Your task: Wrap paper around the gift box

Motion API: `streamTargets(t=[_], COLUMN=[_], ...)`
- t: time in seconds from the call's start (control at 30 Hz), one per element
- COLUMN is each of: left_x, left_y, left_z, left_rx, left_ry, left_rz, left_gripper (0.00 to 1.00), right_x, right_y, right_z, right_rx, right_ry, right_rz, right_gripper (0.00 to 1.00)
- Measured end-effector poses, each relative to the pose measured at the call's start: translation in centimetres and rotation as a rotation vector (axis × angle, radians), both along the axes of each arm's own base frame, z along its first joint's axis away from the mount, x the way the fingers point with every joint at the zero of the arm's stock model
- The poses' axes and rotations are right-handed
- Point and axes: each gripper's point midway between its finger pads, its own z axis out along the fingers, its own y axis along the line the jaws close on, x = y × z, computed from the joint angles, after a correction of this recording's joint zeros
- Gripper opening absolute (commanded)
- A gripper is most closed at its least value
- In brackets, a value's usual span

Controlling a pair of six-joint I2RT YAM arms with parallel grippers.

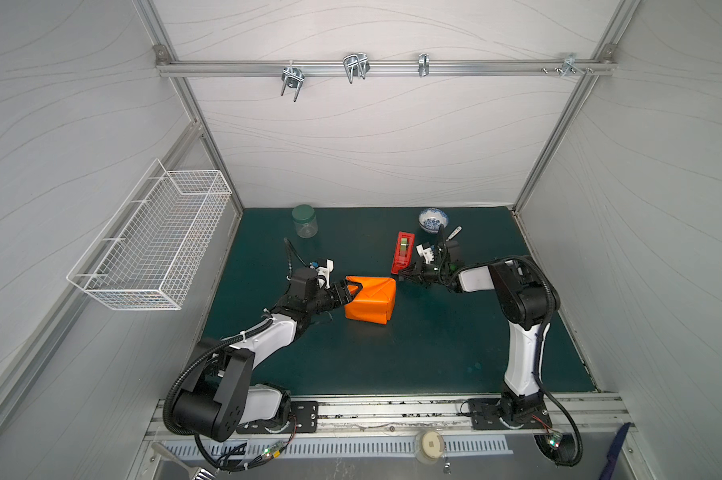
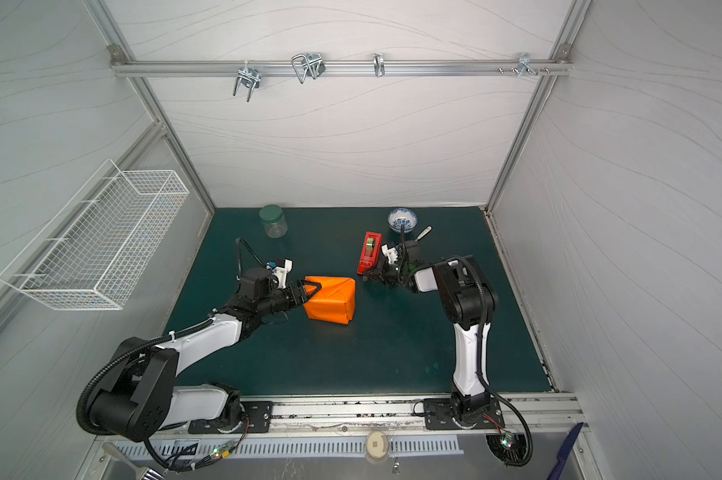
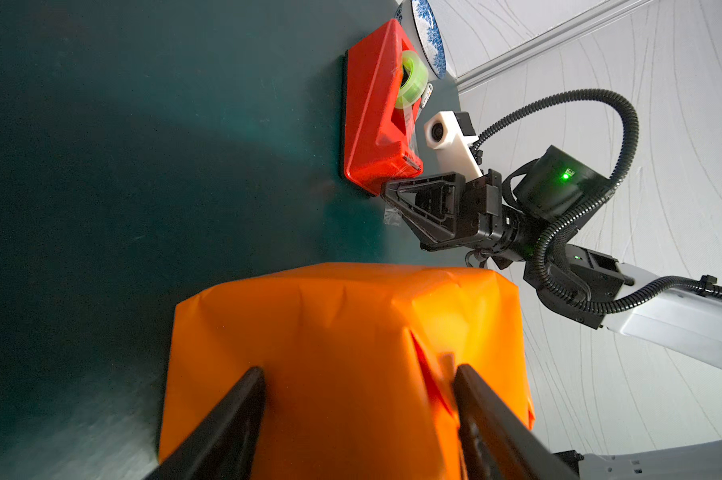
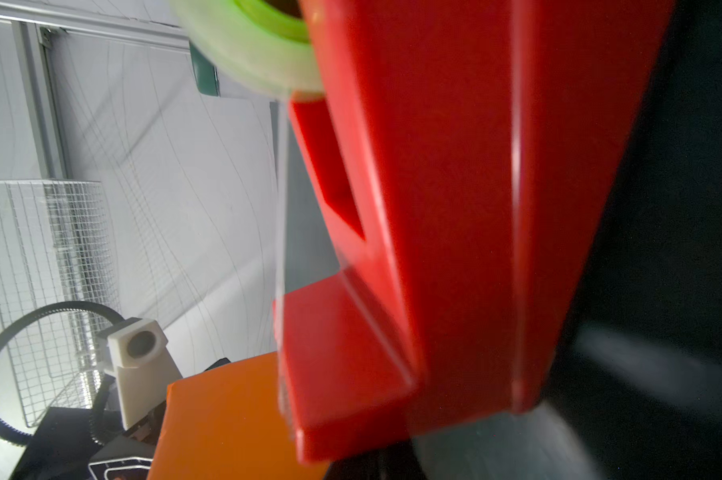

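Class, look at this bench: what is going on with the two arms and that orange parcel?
The orange paper is already folded around a box shape on the green mat; no box surface shows. The left pincer, open, presses against one folded end, seemingly holding the flaps down. The right pincer is shut at the cutter end of the red tape dispenser, probably fetching tape; whether it grips any is unclear.
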Motion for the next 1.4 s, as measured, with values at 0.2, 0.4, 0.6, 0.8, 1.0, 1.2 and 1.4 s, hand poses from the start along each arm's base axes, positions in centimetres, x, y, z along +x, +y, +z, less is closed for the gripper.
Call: streamTargets(t=[0.2,0.4,0.6,0.8,1.0,1.2,1.4], left_x=[0.0,0.0,0.0,-0.1,-0.1,-0.1,-0.1], left_y=[0.0,0.0,0.0,0.0,0.0,0.0,0.0], left_z=[0.0,0.0,0.0,0.1,0.1,0.1,0.1], left_rx=[0.001,0.002,0.002,0.006,0.009,0.009,0.009], left_ry=[-0.002,-0.003,-0.003,-0.005,-0.007,-0.008,-0.008], left_rz=[-0.001,-0.002,-0.001,-0.003,-0.004,-0.002,-0.002], left_gripper=[0.71,0.71,0.71,0.71,0.71,0.71,0.71], right_x=[-0.8,-2.3,-5.8,-12.3,-17.2,-17.9,-17.1], right_y=[-1.5,-2.4,-2.0,2.8,7.9,9.9,10.4], right_z=[-2.6,-0.3,10.9,17.8,17.5,14.9,13.9], right_rx=[-0.123,-0.174,-0.138,-0.061,-0.009,-0.024,-0.052], right_ry=[0.049,0.009,-0.241,-0.373,-0.287,-0.134,-0.058], right_rz=[-0.005,0.024,0.100,0.321,0.520,0.561,0.557], right_gripper=[0.00,0.00,0.00,0.00,0.00,0.00,0.00])
